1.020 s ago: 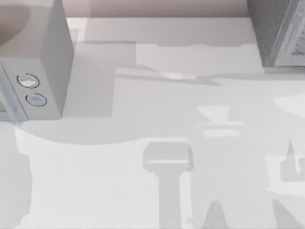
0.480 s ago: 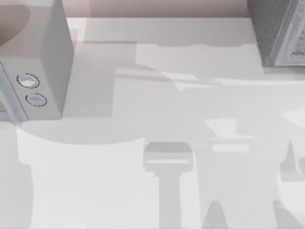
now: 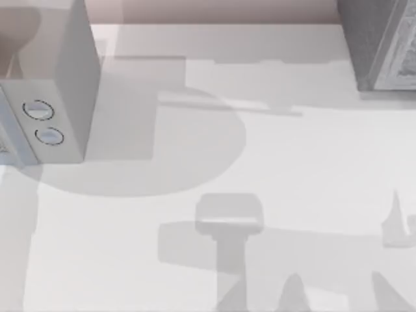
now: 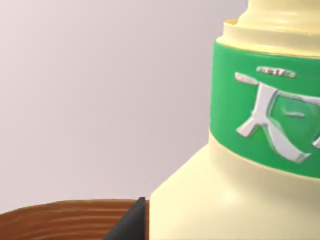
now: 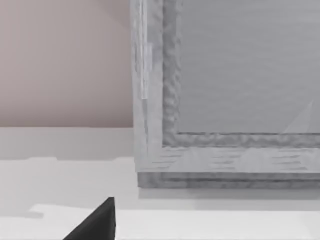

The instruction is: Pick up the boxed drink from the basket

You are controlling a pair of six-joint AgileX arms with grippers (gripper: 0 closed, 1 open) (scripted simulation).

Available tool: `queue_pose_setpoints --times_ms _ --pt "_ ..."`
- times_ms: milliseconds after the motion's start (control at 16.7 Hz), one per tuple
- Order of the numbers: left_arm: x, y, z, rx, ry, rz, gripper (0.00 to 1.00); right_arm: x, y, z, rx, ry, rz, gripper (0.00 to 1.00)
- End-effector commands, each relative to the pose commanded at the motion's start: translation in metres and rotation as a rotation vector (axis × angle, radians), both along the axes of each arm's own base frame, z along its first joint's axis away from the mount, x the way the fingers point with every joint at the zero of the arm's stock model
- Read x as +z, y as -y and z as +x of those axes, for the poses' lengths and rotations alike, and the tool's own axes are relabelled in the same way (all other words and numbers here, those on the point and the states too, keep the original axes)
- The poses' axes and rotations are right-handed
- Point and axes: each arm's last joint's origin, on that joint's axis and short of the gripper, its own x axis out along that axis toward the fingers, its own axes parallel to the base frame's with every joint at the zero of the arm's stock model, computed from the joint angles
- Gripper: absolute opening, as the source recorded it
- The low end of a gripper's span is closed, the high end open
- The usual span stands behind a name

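Note:
The boxed drink (image 4: pixel 240 165) is very close in the left wrist view, with a pale yellow body and a green label band bearing silver characters. My left gripper (image 4: pixel 210 231) is around its lower part; one dark fingertip (image 4: pixel 134 223) lies against the drink's side and the other is hidden behind the drink. A curved brown strip of the basket (image 4: pixel 60 220) sits beyond that fingertip. A dark part of my right gripper (image 5: pixel 95 225) hangs over the white table, in front of a grey box.
A pale appliance with two round knobs (image 3: pixel 45 97) stands at the table's left. The grey box (image 3: pixel 383 45) stands at the back right and is also close in the right wrist view (image 5: pixel 235 100). Arm shadows lie across the white table (image 3: pixel 292 149).
In the top view the shadows have shifted. The angular shadow at centre right is gone, and a broad rounded shadow now spreads from the left appliance. The appliance and the grey box have not moved.

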Motion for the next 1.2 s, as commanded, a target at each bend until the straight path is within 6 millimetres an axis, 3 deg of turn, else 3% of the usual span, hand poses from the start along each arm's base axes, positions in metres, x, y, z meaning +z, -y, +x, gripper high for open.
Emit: queue_pose_setpoints --times_ms 300,480,660,840,1200 --pt "-0.105 0.019 -0.059 0.003 -0.029 -0.004 0.0 0.0 0.0 0.0 0.0 0.0 0.0 1.0" --pt "-0.166 0.023 -0.075 0.009 -0.048 -0.003 0.0 0.0 0.0 0.0 0.0 0.0 0.0 1.0" --pt "-0.209 0.026 -0.08 0.014 -0.057 0.0 0.0 0.0 0.0 0.0 0.0 0.0 0.0 1.0" --pt "-0.227 0.026 -0.08 0.017 -0.058 0.001 0.0 0.0 0.0 0.0 0.0 0.0 0.0 1.0" --pt "-0.228 0.026 -0.08 0.019 -0.064 0.003 0.0 0.0 0.0 0.0 0.0 0.0 0.0 1.0"
